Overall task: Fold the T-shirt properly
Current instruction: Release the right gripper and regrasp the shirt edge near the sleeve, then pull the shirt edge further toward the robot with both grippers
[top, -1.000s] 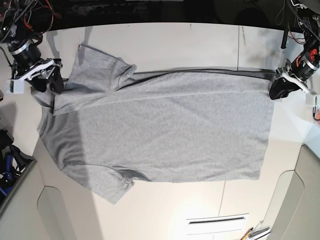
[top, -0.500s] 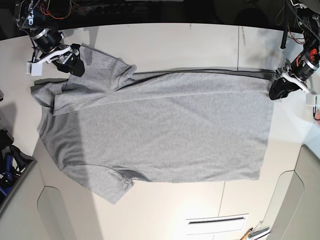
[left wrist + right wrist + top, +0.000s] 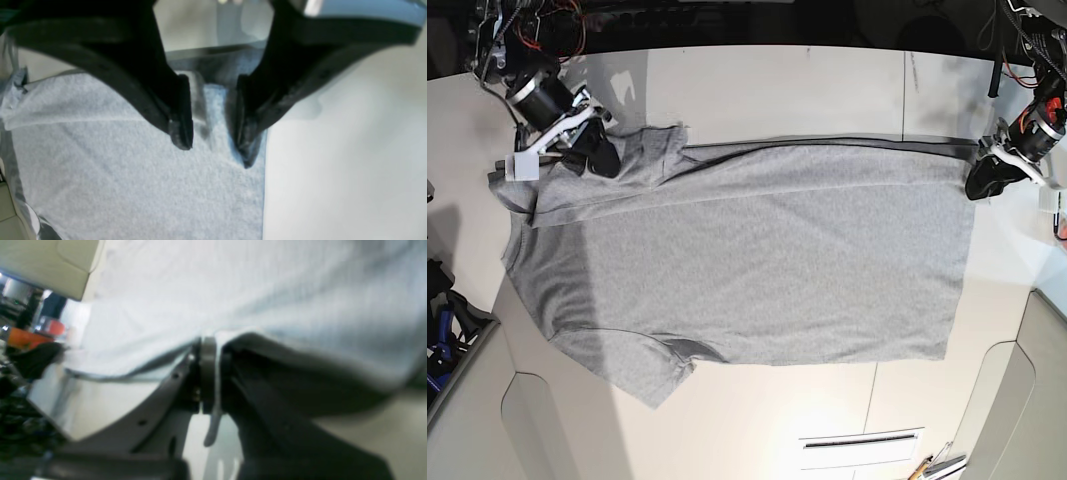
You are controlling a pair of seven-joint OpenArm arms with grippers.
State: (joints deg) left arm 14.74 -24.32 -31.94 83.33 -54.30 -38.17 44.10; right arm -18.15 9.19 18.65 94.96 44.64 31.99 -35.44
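Note:
The heather-grey T-shirt (image 3: 757, 250) lies spread flat on the white table (image 3: 827, 90), plain side up, neck end to the left and hem to the right. My right gripper (image 3: 603, 158) is at the far sleeve, shut on a fold of it; the right wrist view shows cloth (image 3: 267, 290) pinched between the jaws of this gripper (image 3: 213, 373). The sleeve is being drawn inward toward the shoulder. My left gripper (image 3: 980, 183) sits at the far hem corner. In the left wrist view its jaws stand apart (image 3: 213, 140) over the cloth (image 3: 133, 186).
A white slotted card (image 3: 862, 448) lies near the front edge. Beige padded panels stand at the front left (image 3: 547, 430) and front right (image 3: 1017, 400). Cables and dark gear run along the back edge (image 3: 727, 20).
My right gripper went from the shoulder edge up to the far sleeve, closed on it and began to draw it inward. The left gripper has not moved.

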